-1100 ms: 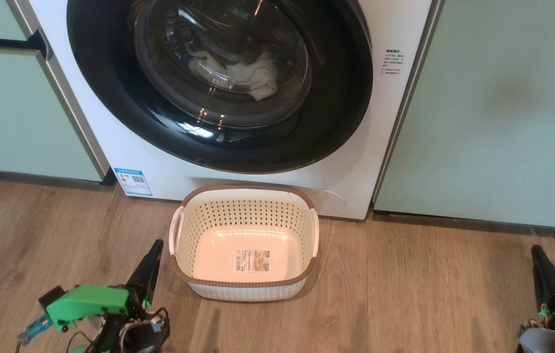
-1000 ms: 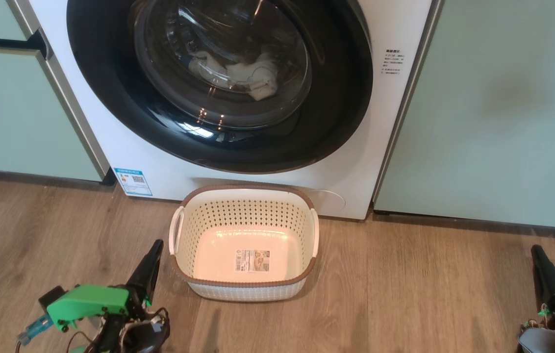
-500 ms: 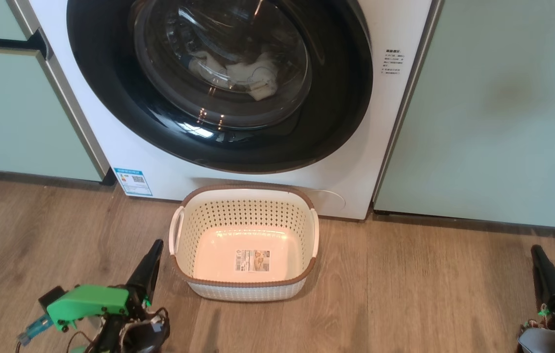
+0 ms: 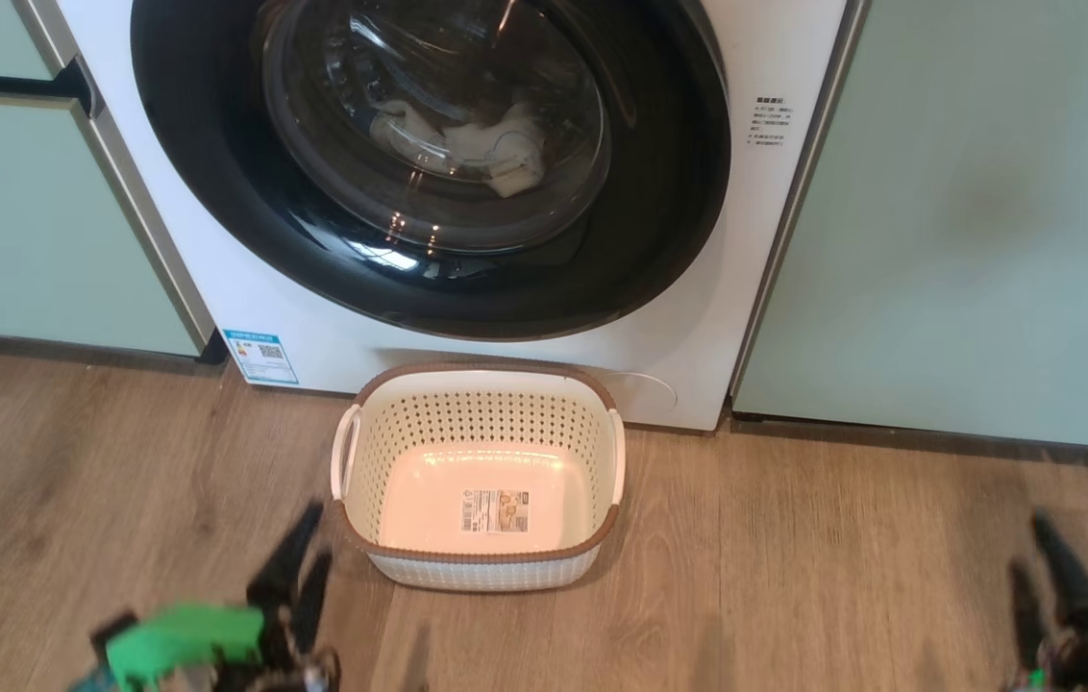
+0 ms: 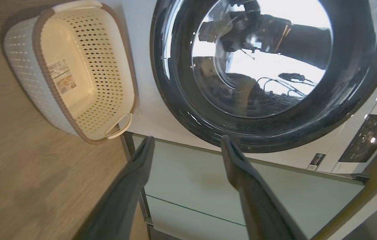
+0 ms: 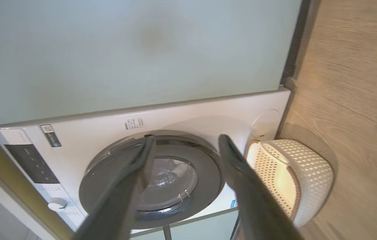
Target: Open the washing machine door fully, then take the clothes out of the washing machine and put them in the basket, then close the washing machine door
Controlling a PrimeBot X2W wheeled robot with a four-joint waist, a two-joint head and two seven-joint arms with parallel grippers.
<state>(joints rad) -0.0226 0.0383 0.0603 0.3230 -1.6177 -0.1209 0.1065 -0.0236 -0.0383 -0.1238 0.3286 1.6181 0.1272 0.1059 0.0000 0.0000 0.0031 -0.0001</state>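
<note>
The washing machine [image 4: 313, 327] is white, and its door [image 4: 659, 211] is closed flat against the front, a black ring around bulging glass. Pale clothes [image 4: 482, 144] lie in the drum behind the glass. On the floor just in front of the machine stands the cream basket [image 4: 486, 370], with only its label sticker inside. My left gripper [image 4: 318, 531] hovers open, left of the basket and blurred. My right gripper [image 4: 1027, 543] is open far to the right. In the left wrist view the open left gripper [image 5: 187, 138] faces the door [image 5: 182, 110] and the basket [image 5: 108, 50]. The right gripper [image 6: 187, 136] points towards the door [image 6: 208, 173].
Pale green cabinet doors [image 4: 967, 211] flank the machine on both sides. A blue label [image 4: 260, 358] marks its lower left corner. Wood floor [image 4: 794, 577] spreads between the basket and my right gripper. The control panel [image 6: 32, 163] runs above the door.
Both grippers have gone from shut to open, and each now shows two separate fingers. Both arms are blurred and sit slightly lower in the head view. Door, clothes and basket are unmoved.
</note>
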